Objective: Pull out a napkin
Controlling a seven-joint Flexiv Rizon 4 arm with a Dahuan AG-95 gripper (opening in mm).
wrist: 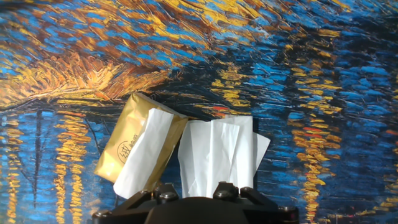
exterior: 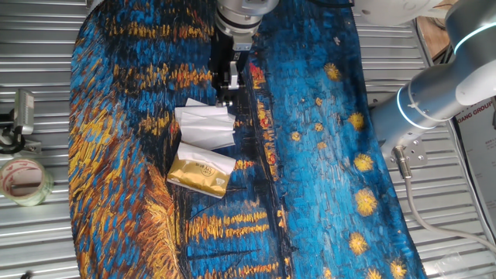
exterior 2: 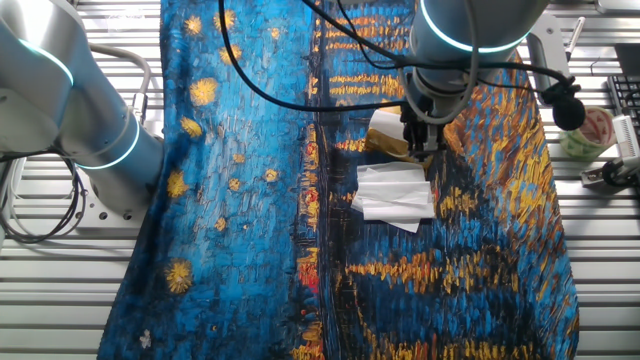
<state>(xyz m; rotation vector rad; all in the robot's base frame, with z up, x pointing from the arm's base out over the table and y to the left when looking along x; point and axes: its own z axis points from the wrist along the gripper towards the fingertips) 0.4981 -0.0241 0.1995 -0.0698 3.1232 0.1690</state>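
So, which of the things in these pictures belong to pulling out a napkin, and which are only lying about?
For the job:
- napkin, creased, lying beside the pack
- gold tissue pack, with a white sheet at its opening
- end effector, well above the napkin

Only lying about:
- tape roll, off the cloth
- painted cloth, only the cover under everything

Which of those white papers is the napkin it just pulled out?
Find the gold tissue pack on the starry painted cloth. The napkin is the creased white sheet lying loose beside it, below the gripper; the other white sheet still pokes out of the pack.
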